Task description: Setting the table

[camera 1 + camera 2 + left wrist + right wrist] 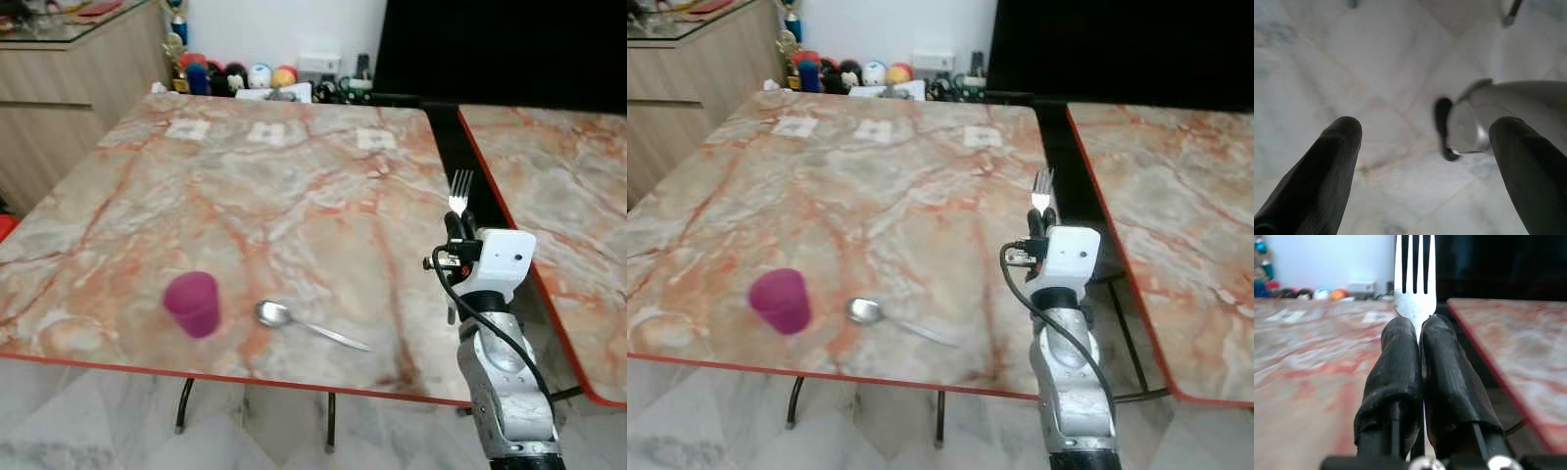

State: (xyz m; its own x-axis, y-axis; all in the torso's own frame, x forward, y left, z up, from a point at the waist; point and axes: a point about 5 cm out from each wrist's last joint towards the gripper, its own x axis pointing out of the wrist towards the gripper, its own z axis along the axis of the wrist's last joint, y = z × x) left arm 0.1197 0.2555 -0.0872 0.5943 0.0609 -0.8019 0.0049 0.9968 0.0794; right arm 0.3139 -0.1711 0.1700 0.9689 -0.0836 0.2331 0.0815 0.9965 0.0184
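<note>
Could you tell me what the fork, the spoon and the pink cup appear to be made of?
Fork, clamped in the right gripper: polished metal, probably stainless steel, judging by its bright silver sheen.
Spoon: likewise shiny silver metal, its bowl catching highlights.
Pink cup: looks like opaque matte plastic with uniform magenta colour and no glare, though blur leaves this uncertain.

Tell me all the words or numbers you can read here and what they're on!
None can be read.
White labels on the far side of the marble table: too small and blurred.
White box by the wall: no legible text.
Fork, spoon, pink cup: no writing seen.
</note>
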